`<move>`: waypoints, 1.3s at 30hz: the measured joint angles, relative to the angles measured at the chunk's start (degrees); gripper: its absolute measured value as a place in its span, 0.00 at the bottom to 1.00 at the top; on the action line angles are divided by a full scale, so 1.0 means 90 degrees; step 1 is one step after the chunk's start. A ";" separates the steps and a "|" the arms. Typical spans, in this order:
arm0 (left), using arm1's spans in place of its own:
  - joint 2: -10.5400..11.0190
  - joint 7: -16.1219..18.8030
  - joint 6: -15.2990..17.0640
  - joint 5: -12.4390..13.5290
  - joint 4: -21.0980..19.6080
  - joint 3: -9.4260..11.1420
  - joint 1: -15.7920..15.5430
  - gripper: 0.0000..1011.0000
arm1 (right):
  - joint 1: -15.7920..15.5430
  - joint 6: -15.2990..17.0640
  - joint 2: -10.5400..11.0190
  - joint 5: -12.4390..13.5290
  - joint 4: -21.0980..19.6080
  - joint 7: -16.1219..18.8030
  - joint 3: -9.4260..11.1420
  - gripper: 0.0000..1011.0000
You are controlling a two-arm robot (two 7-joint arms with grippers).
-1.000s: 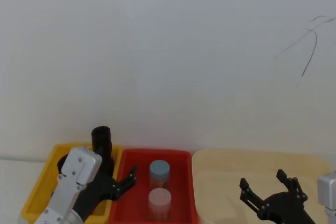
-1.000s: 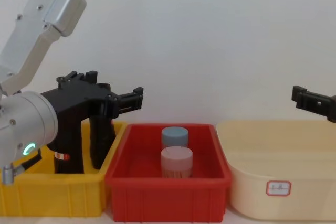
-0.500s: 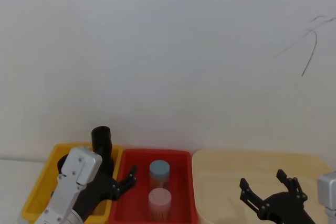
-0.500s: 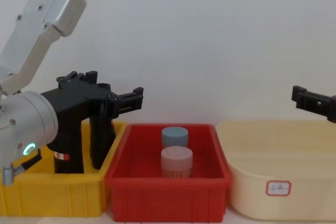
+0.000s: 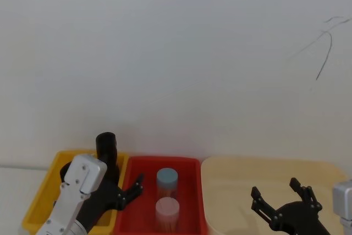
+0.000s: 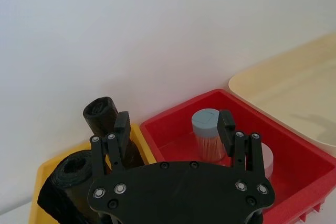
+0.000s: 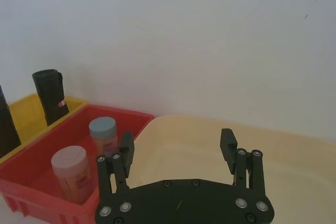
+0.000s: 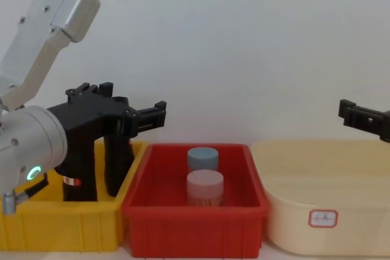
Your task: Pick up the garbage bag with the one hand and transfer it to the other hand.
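Bag (image 8: pixel 80 172) upright beneath the left gripper (image 8: pixel 153 115), behind its jaws.
The jaws stand apart, aimed beyond the bag; it likely needs to back up and descend. Right gripper (image 7: pixel 177 142), also spread, hangs well apart.

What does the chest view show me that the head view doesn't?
Chest view adds the garbage bag with its red-and-white sticker, upright in the yellow bin beside the slimmer black roll, plus the white label on the cream tub. Head view adds both spread fingers of the right gripper over that tub. Both show the left gripper and two jars in the red bin.
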 joint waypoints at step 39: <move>0.0465 -0.0466 -0.0223 -0.0328 -0.0307 -0.0409 0.0357 0.99 | 0.0000 0.0000 0.0000 0.0000 0.0000 0.0000 0.0000 0.99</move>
